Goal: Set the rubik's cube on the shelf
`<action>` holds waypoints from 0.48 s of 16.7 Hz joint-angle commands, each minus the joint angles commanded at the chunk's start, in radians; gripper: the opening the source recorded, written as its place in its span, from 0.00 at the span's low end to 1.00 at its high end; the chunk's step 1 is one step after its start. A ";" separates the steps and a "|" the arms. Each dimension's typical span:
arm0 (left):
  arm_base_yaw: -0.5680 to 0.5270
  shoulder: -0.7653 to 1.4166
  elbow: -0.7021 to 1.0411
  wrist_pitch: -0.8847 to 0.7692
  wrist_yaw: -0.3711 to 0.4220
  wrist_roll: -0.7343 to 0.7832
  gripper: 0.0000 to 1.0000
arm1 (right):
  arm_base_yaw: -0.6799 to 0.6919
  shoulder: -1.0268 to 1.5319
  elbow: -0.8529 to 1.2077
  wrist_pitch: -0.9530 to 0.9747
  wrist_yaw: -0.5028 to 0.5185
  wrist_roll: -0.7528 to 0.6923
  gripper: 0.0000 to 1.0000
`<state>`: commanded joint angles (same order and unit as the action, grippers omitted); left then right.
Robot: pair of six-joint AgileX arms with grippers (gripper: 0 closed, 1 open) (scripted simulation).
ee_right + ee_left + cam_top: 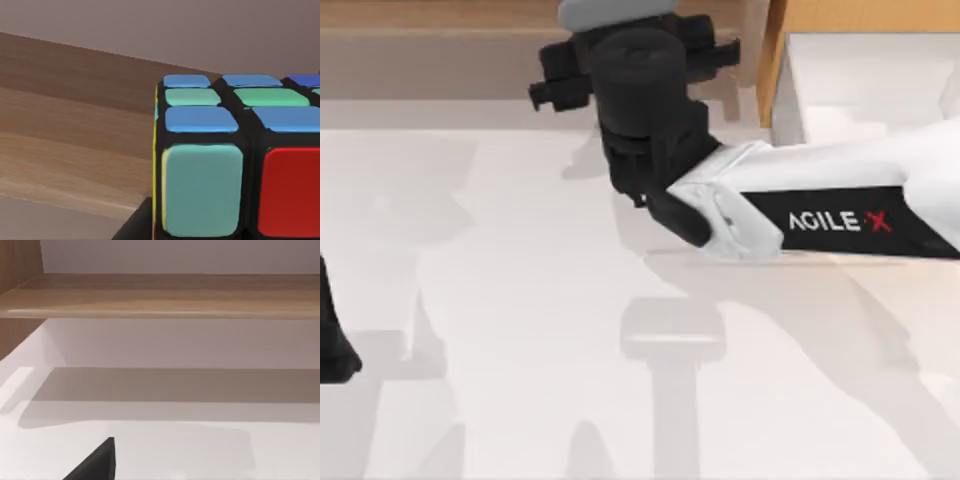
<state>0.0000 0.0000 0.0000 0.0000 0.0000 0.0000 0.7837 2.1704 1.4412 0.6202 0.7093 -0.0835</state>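
Your right arm [840,195] is a glossy white shell with a black band along its side, lettered "AGILE" in white with a red X after it. You can see the white elbow casing. Past that the wrist turns matte black: a stubby cylinder with a round cap, and blocky black gripper hardware [635,60] with short side prongs. Your left arm [332,335] is a dark black shape at the table's left edge.
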 joint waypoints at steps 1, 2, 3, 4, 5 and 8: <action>0.000 0.000 0.000 0.000 0.000 0.000 1.00 | 0.003 0.015 -0.014 0.076 0.023 0.001 0.00; 0.000 0.000 0.000 0.000 0.000 0.000 1.00 | 0.005 0.030 -0.026 0.143 0.042 0.001 0.00; 0.000 0.000 0.000 0.000 0.000 0.000 1.00 | 0.006 0.043 -0.037 0.204 0.060 0.002 0.00; 0.000 0.000 0.000 0.000 0.000 0.000 1.00 | 0.007 0.056 -0.046 0.260 0.076 0.002 0.00; 0.000 0.000 0.000 0.000 0.000 0.000 1.00 | 0.006 0.066 -0.054 0.304 0.089 0.003 0.00; 0.000 0.000 0.000 0.000 0.000 0.000 1.00 | 0.006 0.085 -0.065 0.381 0.111 0.003 0.00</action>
<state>0.0000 0.0000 0.0000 0.0000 0.0000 0.0000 0.7895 2.2557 1.3758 1.0008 0.8201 -0.0807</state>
